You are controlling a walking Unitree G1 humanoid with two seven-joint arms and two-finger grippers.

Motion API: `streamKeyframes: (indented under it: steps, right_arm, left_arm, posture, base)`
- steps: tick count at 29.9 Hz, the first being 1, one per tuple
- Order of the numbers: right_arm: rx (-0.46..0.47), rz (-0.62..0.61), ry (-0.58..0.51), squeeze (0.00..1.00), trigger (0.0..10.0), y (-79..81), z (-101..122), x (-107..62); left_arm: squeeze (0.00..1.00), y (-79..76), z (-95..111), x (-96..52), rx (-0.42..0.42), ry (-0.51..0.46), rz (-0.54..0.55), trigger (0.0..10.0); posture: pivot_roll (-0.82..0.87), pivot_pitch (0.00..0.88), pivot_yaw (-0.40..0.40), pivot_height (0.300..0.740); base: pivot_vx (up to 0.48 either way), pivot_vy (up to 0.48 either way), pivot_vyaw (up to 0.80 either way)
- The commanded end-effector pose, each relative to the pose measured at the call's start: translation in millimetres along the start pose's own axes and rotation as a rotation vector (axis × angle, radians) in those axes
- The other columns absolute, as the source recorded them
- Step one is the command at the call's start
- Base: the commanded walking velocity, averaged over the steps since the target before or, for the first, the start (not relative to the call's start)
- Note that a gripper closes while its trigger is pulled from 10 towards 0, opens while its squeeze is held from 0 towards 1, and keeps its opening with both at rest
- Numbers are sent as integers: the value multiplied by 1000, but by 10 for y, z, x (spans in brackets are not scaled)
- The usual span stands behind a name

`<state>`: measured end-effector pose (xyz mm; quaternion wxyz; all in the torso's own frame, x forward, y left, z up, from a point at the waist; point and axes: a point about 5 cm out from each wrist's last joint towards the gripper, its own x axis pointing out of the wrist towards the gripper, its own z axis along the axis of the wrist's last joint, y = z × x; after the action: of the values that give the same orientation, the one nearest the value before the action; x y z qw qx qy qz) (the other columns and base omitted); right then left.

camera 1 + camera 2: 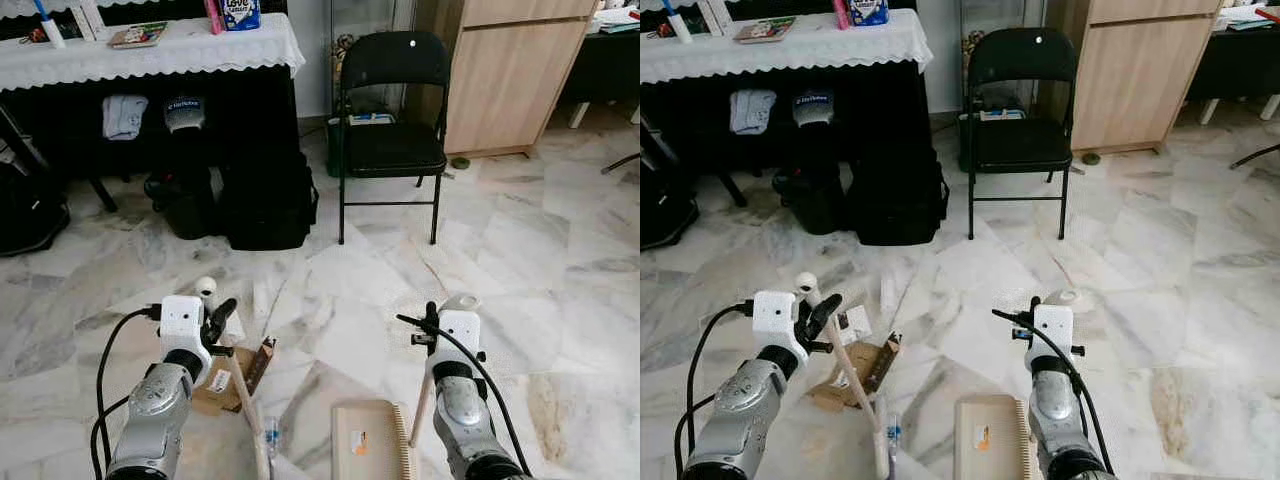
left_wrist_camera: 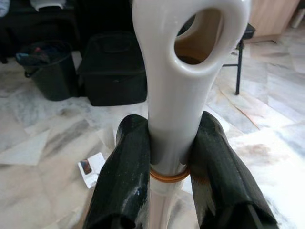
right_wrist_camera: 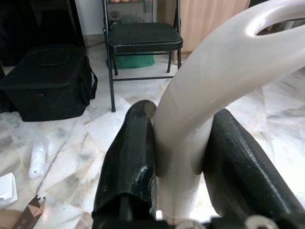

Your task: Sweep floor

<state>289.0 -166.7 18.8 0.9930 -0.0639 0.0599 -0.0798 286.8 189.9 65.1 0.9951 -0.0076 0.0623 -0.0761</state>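
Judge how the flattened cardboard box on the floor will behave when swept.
The cardboard box lies flat against the marble floor, so it probably slides rather than rolls. It looks light and bendy, so it may snag or fold. The broom crosses it.

On the blue-and-white pack (image 1: 241, 13) standing at the edge of the lace-covered table (image 1: 180, 48), far ahead of your left gripper (image 1: 218, 318), you can read "Love" in white script; the smaller word under it is too blurred to make out. The dark cap (image 1: 184, 113) hanging below the tabletop carries a line of white lettering that you cannot read. The small card (image 2: 92, 168) on the floor just beyond the left jaws bears print too fine to read.
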Motion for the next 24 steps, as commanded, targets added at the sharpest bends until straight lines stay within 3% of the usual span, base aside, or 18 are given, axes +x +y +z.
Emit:
streamKeyframes:
  steps: [1,7,11,16,23,24]
  right_arm:
    - [-10,15,15,0,10000,36,-22,-12]
    - [-14,13,16,0,10000,35,-25,-14]
    - [-15,10,11,0,10000,28,-12,-4]
    - [-16,10,8,0,10000,31,-6,0]
    - [-15,15,4,0,10000,48,3,1]
    - [-15,15,4,0,10000,48,3,1]
  left_arm:
    - [0,-18,41,-3,-11,-14,-28,10000]
    - [0,-130,-16,-19,-93,44,-149,10000]
    - [0,-237,-36,-48,-206,82,-254,10000]
    - [0,-271,17,-53,-314,81,-291,10000]
    - [0,-296,211,-47,-548,13,-340,10000]
    - [0,-296,211,-47,-548,13,-340,10000]
  posture:
    - [125,21,59,740]
    - [125,18,56,740]
    - [123,15,56,740]
    - [125,13,55,740]
    - [127,12,55,740]
    - [127,12,55,740]
  base:
    - [0,0,0]
    - [0,0,0]
    - [0,0,0]
    - [0,0,0]
    - [0,0,0]
    - [0,0,0]
